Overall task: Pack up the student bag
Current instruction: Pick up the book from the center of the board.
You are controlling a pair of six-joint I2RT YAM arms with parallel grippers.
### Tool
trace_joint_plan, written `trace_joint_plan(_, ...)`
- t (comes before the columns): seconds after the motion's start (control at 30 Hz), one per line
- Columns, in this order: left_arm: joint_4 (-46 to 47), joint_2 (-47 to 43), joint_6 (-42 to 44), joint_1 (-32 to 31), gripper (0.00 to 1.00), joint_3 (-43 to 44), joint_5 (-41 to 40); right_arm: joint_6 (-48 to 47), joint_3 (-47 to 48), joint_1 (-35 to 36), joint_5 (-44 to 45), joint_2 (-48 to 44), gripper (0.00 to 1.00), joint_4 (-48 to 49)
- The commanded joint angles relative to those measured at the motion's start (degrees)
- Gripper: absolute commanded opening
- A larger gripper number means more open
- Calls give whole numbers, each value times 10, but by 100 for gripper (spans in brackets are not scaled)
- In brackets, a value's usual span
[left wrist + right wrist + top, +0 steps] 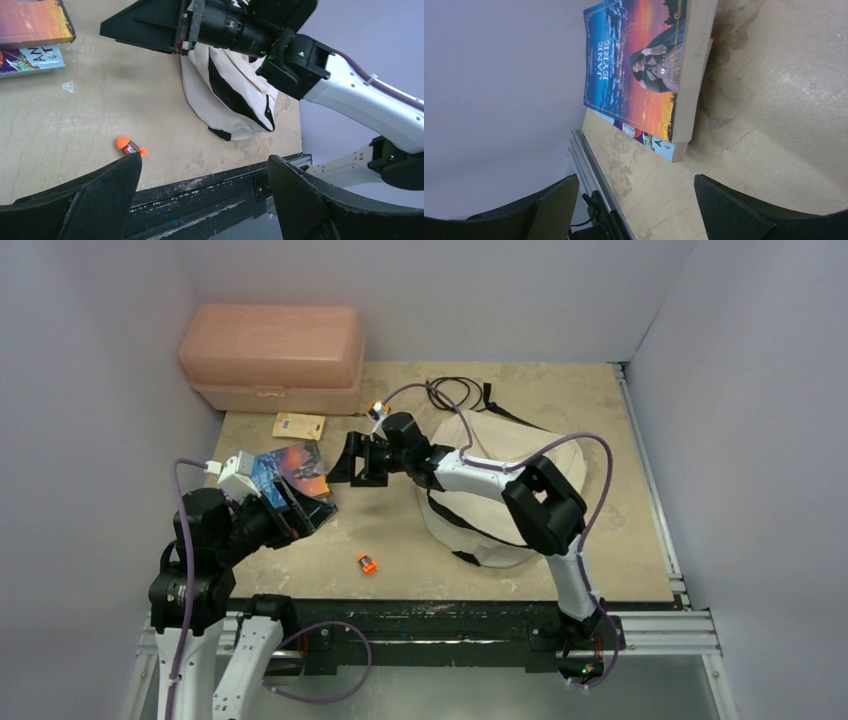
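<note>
Bag [478,530] lies slumped on the right half of the tabletop [620,540], partly under the right arm. We cannot tell whether its zip is open. Two books [298,468] sit stacked to its left, Jane Eyre on top.

Right end effector [635,182] is spread wide and empty. It faces the stack from just beside it, and we judge it is lined up to take a book by its edge.

Left end effector [204,165] is likewise spread and empty, held high above the tabletop.

Small orange item [367,562] lies loose near the front edge. Pink box [272,358] sits closed at the back left.

We judge packing has barely begun.
</note>
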Motion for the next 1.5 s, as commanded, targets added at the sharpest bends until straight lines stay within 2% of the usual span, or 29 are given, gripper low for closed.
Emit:
trace_joint_plan(0.0, -1, -1, 9, 5, 97, 4, 35, 76, 26, 5, -29, 22, 90, 106)
trace_joint_plan(0.17, -9, 1, 23, 5, 97, 15, 40, 114, 47, 6, -54, 82, 89, 158)
trace_joint_plan(0.53, -34, -2, 44, 5, 97, 32, 45, 139, 111, 10, -45, 165, 82, 143)
trace_joint_plan(0.7, -41, -7, 48, 5, 97, 33, 43, 173, 106, 11, -71, 187, 71, 196)
trace_joint_plan(0.93, -41, -10, 44, 5, 97, 33, 47, 202, 106, 11, -84, 202, 62, 247)
trace_joint_plan(1.0, -41, -11, 42, 5, 97, 33, 48, 207, 105, 11, -86, 206, 55, 259)
trace_joint_plan(1.17, -41, -13, 37, 5, 96, 32, 46, 205, 103, 11, -87, 199, 23, 260)
trace_joint_plan(1.3, -42, -12, 34, 5, 96, 33, 41, 182, 87, 9, -90, 153, 3, 209)
trace_joint_plan(1.33, -42, -10, 34, 5, 96, 33, 39, 177, 81, 5, -90, 137, 0, 191)
trace_joint_plan(1.47, -34, -2, 22, 5, 96, 32, 29, 200, 47, -11, -113, 79, 0, 180)
